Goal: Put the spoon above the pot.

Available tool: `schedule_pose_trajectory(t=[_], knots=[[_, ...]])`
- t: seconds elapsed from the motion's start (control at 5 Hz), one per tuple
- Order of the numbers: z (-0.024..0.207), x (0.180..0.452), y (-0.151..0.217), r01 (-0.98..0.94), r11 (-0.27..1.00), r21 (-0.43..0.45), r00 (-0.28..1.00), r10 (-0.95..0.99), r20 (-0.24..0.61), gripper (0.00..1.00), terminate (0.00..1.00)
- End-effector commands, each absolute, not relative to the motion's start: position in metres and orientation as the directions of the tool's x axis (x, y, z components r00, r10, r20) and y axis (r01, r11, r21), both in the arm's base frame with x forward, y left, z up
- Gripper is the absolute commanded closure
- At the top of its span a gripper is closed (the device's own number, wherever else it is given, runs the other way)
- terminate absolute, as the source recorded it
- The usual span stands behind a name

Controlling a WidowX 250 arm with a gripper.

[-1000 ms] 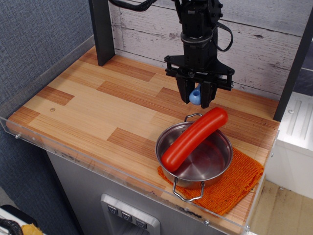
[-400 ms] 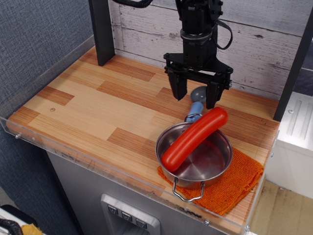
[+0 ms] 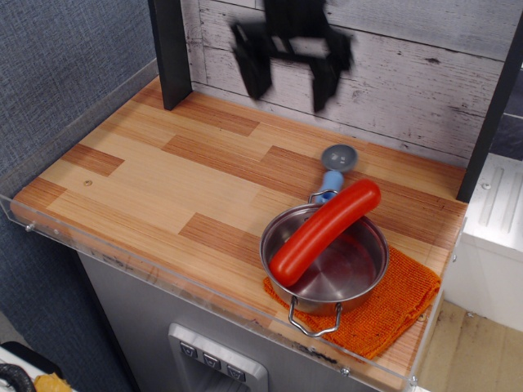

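Observation:
The spoon lies flat on the wooden table just behind the pot, grey bowl away from it and light-blue handle pointing at the pot's far loop handle. The shiny steel pot sits on an orange cloth at the front right with a long red sausage across its rim. My gripper is blurred by motion, high up at the back wall, left of and well above the spoon. Its jaws are spread apart and empty.
An orange knitted cloth lies under the pot. A dark post stands at the back left. A clear acrylic rim runs along the table's front and left edges. A white plank wall is behind.
The gripper let go of the spoon, which now lies on the table behind the pot. The gripper then rose and moved left toward the back wall.

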State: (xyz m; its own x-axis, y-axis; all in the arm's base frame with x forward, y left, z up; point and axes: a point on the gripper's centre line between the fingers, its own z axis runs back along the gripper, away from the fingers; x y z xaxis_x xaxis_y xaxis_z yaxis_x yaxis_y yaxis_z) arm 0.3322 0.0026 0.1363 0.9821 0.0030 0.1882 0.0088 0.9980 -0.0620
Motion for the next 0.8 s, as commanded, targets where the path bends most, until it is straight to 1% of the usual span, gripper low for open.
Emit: schedule_pose_trajectory(t=[0.0, 0.2, 0.4, 0.6], knots=[[0.174, 0.282, 0.060, -0.010, 1.000, 0.021, 0.977, 0.005, 0.213, 0.00, 0.00], [0.159, 0.272, 0.075, 0.030, 1.000, 0.003, 0.984, -0.030, 0.178, 0.00, 0.00], [0.152, 0.271, 0.080, 0.066, 0.998, -0.017, 0.985, -0.063, 0.158, 0.00, 0.00], [0.152, 0.271, 0.080, 0.066, 0.998, -0.017, 0.985, -0.063, 0.158, 0.00, 0.00]])
